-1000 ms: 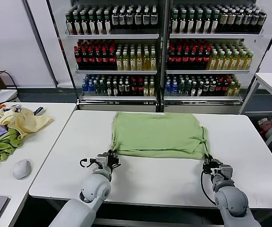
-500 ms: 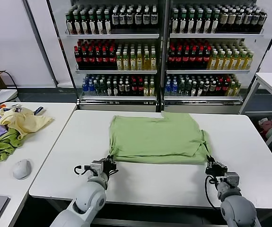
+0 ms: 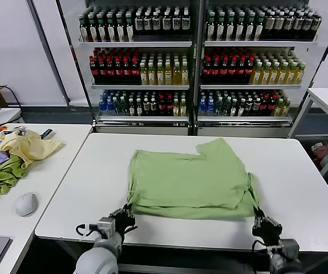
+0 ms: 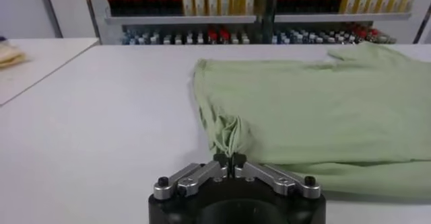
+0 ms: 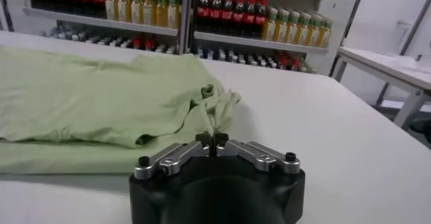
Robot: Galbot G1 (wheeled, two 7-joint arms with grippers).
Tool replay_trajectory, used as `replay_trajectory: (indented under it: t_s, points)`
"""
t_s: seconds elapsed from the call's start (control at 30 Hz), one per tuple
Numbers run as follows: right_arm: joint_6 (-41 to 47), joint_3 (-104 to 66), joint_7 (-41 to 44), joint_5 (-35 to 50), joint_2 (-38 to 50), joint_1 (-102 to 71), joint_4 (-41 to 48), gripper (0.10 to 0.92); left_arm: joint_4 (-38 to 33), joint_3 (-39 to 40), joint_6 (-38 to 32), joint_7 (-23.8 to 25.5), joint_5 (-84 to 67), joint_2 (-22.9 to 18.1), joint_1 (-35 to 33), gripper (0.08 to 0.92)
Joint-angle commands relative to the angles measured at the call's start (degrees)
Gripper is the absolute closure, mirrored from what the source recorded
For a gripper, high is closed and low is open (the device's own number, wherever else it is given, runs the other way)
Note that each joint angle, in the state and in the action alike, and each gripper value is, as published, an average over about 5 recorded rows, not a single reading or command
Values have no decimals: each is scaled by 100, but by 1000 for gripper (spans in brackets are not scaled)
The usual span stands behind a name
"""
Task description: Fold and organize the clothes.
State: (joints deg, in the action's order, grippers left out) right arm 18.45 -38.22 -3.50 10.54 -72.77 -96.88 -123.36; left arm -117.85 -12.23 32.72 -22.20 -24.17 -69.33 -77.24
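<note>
1. Left gripper [image 3: 122,217] sits at the near edge of the white table [image 3: 84,171], at about seven o'clock from the table's middle, its jaws pressed together on a bunched corner of the light green shirt [image 3: 192,180]. The left wrist view shows the pinch plainly: a gathered tuft of cloth rises right out of the closed tips of the left gripper [image 4: 229,159].

2. Right gripper [image 3: 264,224] mirrors it at about five o'clock, also at the near edge, jaws drawn tight. In the right wrist view the shirt [image 5: 101,97] hem runs up to the tips of the right gripper [image 5: 211,138]; I judge it is pinching that corner too.

3. Shirt lies flat across the middle of the table, already doubled over, with an upper layer on a lower one and a sleeve sticking out toward one o'clock.

4. My reading of the step: both near corners are held, ready to be let go.

5. Next move, as I see it, calls for both arms to lift together and carry the hem toward twelve o'clock, keeping level so the cloth does not skew or slip from either pinch.

6. Both arms are low and tucked close to the body, forearms pointing forward, wrists nearly level with the tabletop.

7. Off at nine o'clock, a side table [image 3: 61,142] holds a heap of other clothes [image 3: 15,151] and a grey mouse [image 3: 26,203], well apart from the work.
</note>
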Motion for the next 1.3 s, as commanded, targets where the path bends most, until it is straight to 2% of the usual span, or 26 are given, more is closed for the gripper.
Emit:
replay_trajectory:
  t_s: [0.03, 0.17, 0.43, 0.67, 0.87, 0.97, 1.3]
  points:
    - [156, -59, -64, -367, -136, -773, -642, 898, -731, -372, 59, 56, 342, 27, -978, 901]
    - [-41, -61, -113, -273, -110, -622, -770, 813, -859, -525, 57, 47, 392, 83, -931, 832]
    - [111, 93, -484, 439, 300, 1026, -302, 589, -908, -718, -191, -112, 78, 258, -345, 591]
    - [625, 876, -659, 887, 583, 3099, 1169, 389, -198, -372, -340, -246, -234, 465, 839, 383]
    - [821, 1647, -671, 1165, 636, 4732, 2615, 229, 838, 214, -183, -310, -683, 340, 2108, 220]
    - [882, 1955, -650, 1353, 622, 5314, 3346, 206, 1454, 488, -171, -313, -708, 199, 2671, 184]
    - [969, 2430, -603, 1139, 232, 6826, 5549, 203, 3548, 1090, -194, -288, -600, -274, 4140, 177]
